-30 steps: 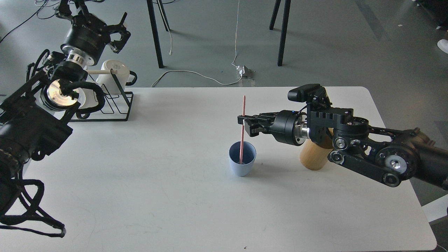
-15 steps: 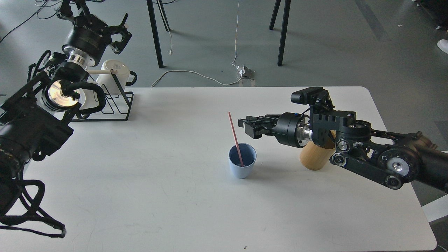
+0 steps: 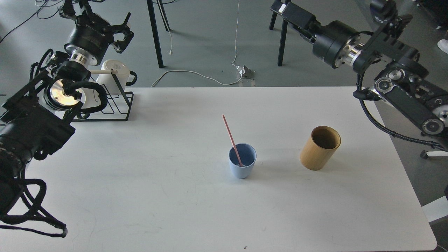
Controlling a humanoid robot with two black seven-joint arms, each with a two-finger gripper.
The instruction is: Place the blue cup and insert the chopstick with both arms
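The blue cup (image 3: 241, 170) stands upright near the middle of the white table (image 3: 157, 182). The pink chopstick (image 3: 230, 137) rests inside it, leaning up and to the left, free of any gripper. My right gripper (image 3: 278, 7) is raised high above the table's far right edge, well away from the cup; it looks dark and its fingers cannot be told apart. My left gripper (image 3: 126, 29) is open and empty, held high at the far left above the mug rack.
A tan bamboo cylinder (image 3: 316, 154) stands upright to the right of the cup. A black wire rack (image 3: 117, 101) with white mugs (image 3: 112, 70) sits at the table's back left corner. Chair legs and cables lie on the floor beyond.
My right gripper let go of the chopstick, which tipped left inside the cup. The right arm then lifted up and back to the right, uncovering the bamboo cylinder. The left arm barely moved.
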